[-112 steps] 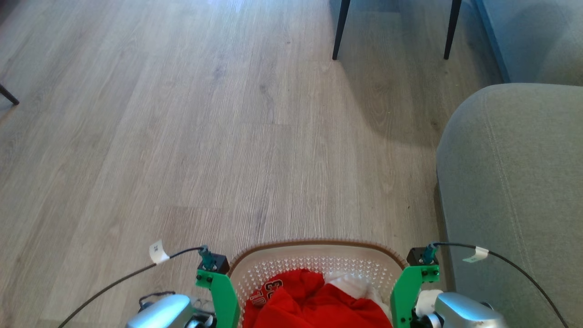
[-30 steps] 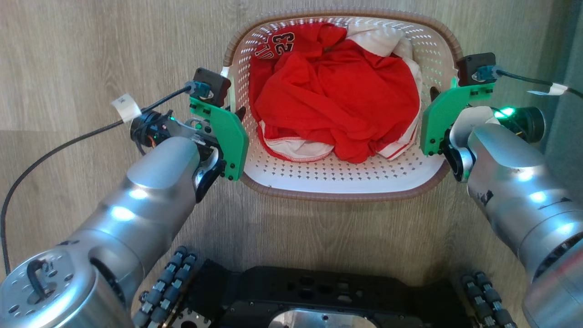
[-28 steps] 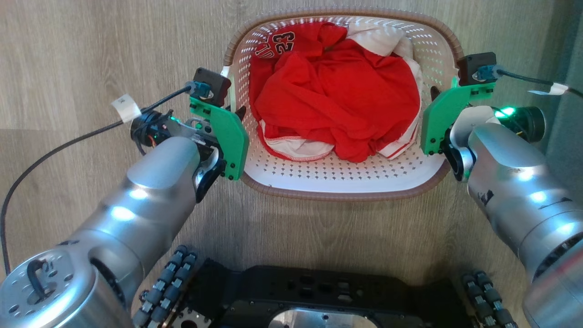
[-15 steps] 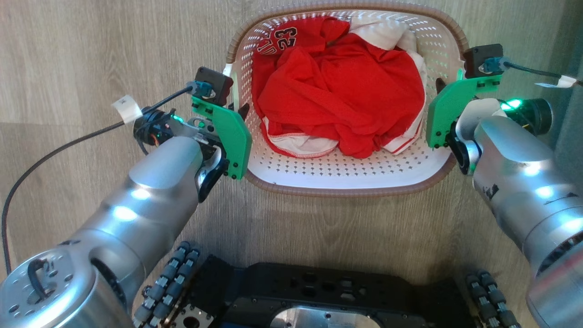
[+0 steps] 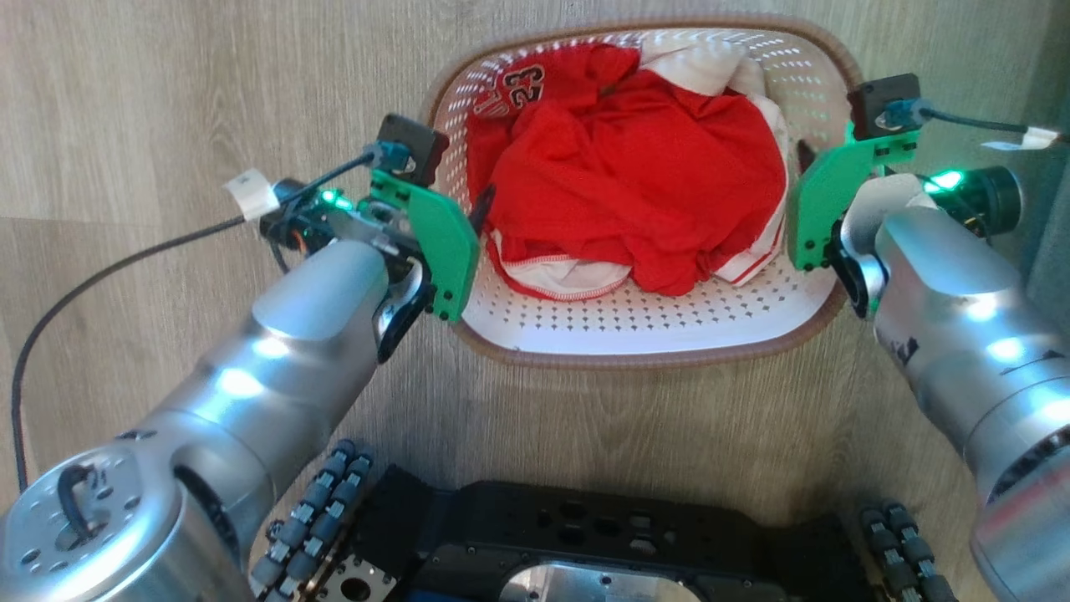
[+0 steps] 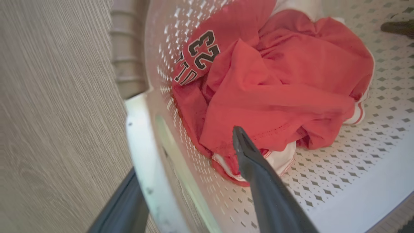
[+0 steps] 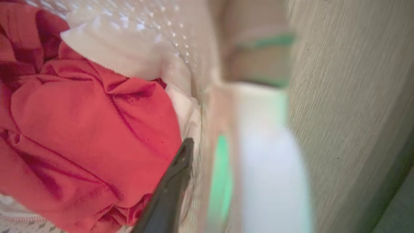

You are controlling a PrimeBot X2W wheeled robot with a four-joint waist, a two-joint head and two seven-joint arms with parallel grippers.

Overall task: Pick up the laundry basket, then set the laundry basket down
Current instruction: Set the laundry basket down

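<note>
White perforated plastic with a brown woven-look rim, the laundry basket (image 5: pixel 652 361) of red and white clothes (image 5: pixel 635 176) sits low over the pale wood floor (image 5: pixel 167 100), between both arms. The left gripper (image 6: pixel 184 150) is spread astride its white side handle (image 6: pixel 142 145); the right gripper (image 5: pixel 815 167) is astride the other one. I judge no firm carry is underway, so either the lift or the release is unfinished.

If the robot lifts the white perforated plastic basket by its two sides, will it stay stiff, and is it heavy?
The white perforated plastic laundry basket probably holds its shape: a brown woven-look rim runs all around it. It is likely light, since it holds only some crumpled red and white clothes. The thin, holed walls may flex slightly.
</note>
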